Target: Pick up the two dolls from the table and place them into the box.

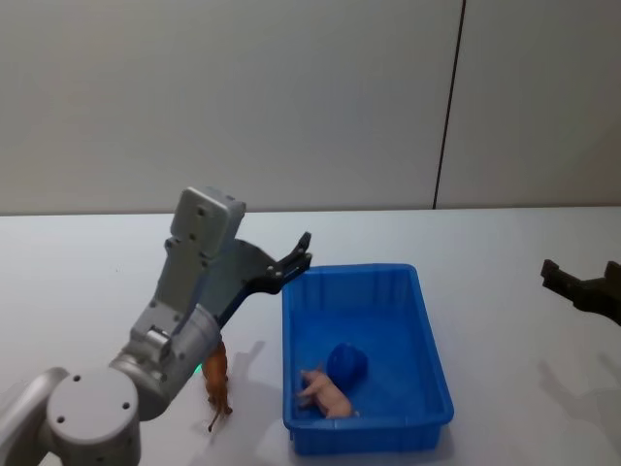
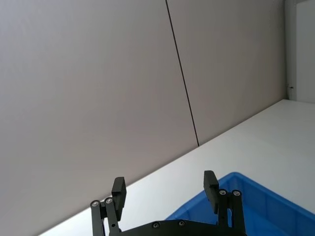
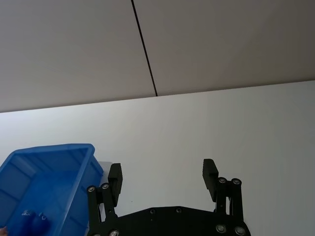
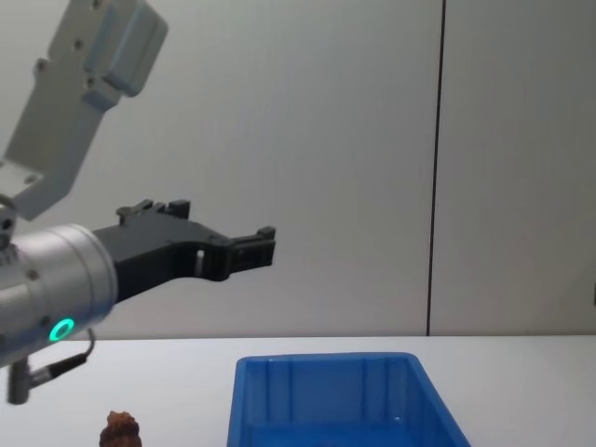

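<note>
The blue box (image 1: 430, 342) stands on the white table (image 1: 78, 282), right of my left arm. A pale pink doll (image 1: 326, 392) lies inside it near the front wall. The reddish-brown doll (image 1: 217, 379) stands on the table just left of the box, partly hidden behind my left arm; its top pokes up in the chest view (image 4: 121, 429). My left gripper (image 1: 300, 254) hovers open and empty above the box's far left corner (image 2: 256, 206). My right gripper (image 1: 580, 278) is open and empty, raised at the right, well clear of the box (image 3: 44, 164).
A rounded blue lump (image 1: 346, 364) sits in the box beside the pink doll. A plain wall with a dark vertical seam (image 1: 448, 107) rises behind the table. Bare tabletop stretches right of the box and behind it.
</note>
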Controlling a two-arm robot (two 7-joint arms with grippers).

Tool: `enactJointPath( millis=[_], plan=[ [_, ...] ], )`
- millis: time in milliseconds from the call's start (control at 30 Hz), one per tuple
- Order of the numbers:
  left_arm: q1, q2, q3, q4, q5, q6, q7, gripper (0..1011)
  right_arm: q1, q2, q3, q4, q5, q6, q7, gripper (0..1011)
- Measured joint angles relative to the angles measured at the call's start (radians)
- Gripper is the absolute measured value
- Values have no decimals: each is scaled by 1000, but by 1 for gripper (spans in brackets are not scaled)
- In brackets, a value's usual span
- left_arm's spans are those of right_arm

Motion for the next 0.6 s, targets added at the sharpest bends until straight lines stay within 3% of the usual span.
enactJointPath(
  millis=[600],
  plan=[
    [91,95,-48,-139,-146,256,68,1001,-12,6,15,-5,28,-5,-22,1001]
  ],
)
